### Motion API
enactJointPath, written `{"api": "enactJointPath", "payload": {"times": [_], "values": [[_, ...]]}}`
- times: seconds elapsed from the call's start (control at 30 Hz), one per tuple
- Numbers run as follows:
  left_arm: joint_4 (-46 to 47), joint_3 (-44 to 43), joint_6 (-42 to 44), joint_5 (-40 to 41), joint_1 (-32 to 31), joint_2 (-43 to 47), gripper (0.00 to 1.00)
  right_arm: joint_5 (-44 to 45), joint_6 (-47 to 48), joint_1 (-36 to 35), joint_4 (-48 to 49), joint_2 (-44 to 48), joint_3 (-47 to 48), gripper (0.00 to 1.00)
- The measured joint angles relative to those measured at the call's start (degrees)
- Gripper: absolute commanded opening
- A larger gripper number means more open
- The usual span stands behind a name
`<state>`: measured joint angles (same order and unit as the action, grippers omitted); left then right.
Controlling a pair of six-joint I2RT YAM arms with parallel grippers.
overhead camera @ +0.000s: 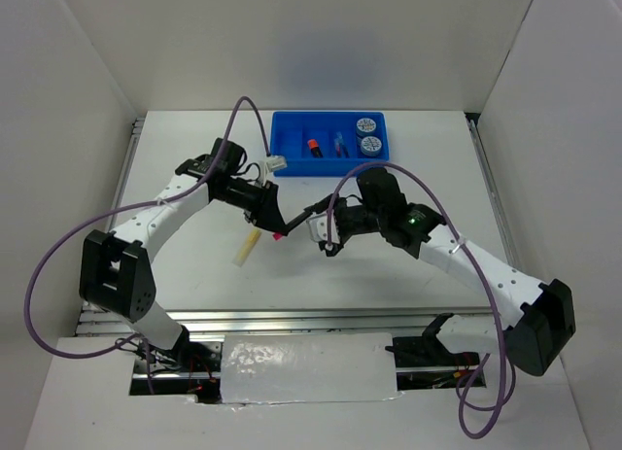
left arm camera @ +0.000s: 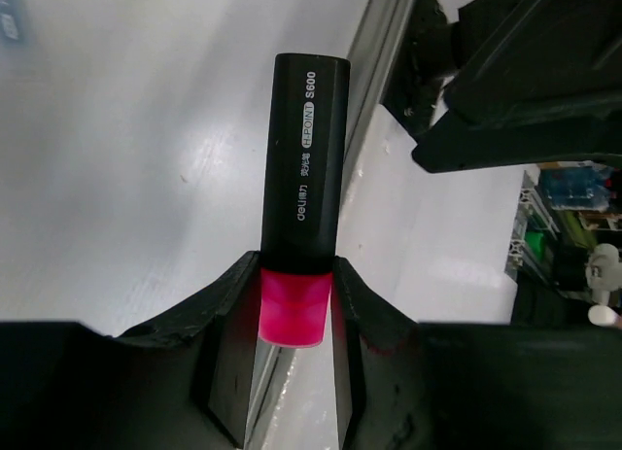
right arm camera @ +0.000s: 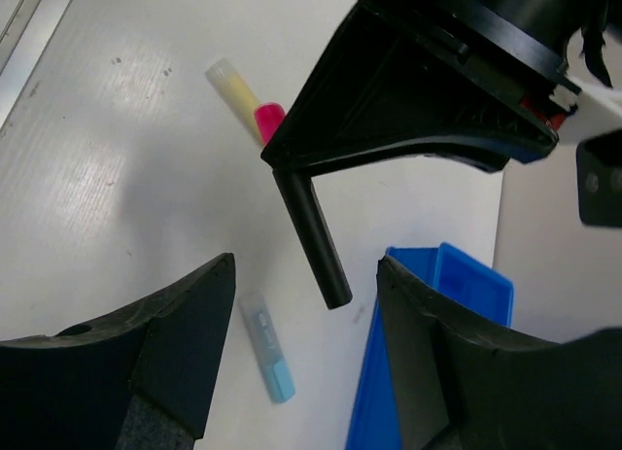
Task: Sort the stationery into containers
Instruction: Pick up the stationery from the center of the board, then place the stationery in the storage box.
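Above the middle of the counter [overhead camera: 437,178], the left pincer [left arm camera: 294,275] is clamped on the pink end of the pink highlighter [left arm camera: 306,158], whose black barrel sticks out beyond the fingers, clear of the surface. The right pincer [overhead camera: 327,241] hangs just beside it with its jaws apart and nothing between them, the barrel pointing into the gap as its wrist view shows. On the counter below lie the pale yellow marker [right arm camera: 233,95] and the light blue marker [right arm camera: 267,348], both outside the blue tray [overhead camera: 290,139]. The tray sits at the far edge and already holds the orange marker [overhead camera: 314,144], the blue pen [overhead camera: 338,144] and the two rolls [overhead camera: 367,134]. This looks like a hand-over of the pink highlighter, or its carry to the tray. Next, the right pincer would need to close squarely on the barrel before the left one lets go.
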<state>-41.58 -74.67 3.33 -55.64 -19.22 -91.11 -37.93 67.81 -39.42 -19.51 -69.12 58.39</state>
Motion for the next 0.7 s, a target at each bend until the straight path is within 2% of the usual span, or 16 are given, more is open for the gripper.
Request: {"api": "enactJointPath", "payload": {"times": [0.43,0.7], "values": [[-4.00,-0.09,1.36,-3.17,-2.32,-1.42,0.06,1.51,8.22,-3.50,-0.35,-2.16,-1.84,0.56],[-4.74,-0.50,1.44,-3.19,-2.73,-1.88,0.06,4.98,10.64,-4.81,-0.46,-3.91,-1.84,0.41]]}}
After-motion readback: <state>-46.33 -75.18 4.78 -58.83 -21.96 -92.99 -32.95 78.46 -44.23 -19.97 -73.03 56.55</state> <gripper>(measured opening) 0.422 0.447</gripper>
